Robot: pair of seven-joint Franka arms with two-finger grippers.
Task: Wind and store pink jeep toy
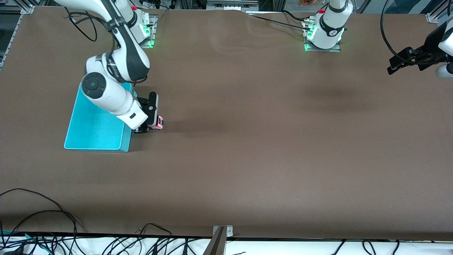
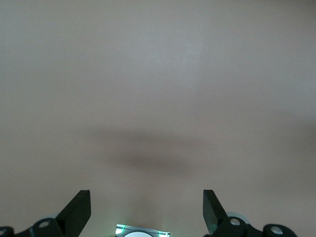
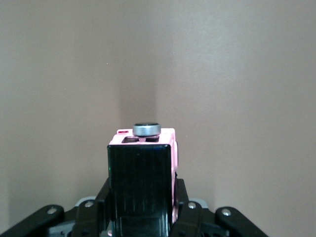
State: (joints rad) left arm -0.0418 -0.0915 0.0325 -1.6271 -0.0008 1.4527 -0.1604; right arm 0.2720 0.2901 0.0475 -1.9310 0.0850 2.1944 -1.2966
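- Presently, the right gripper (image 1: 153,124) is clamped on the pink jeep toy (image 1: 159,122), well above the brown table (image 1: 247,148) just beside the turquoise bin (image 1: 95,131).
- The right wrist view shows the jeep's black roof (image 3: 140,182) between the fingers, with a grey spare wheel (image 3: 147,129) at its end.
- The right arm reaches over the bin from its base.
- The left gripper (image 2: 146,210) waits over bare table at the left arm's end, fingers spread with nothing between them.
- Cables (image 1: 53,219) lie along the table's near edge.
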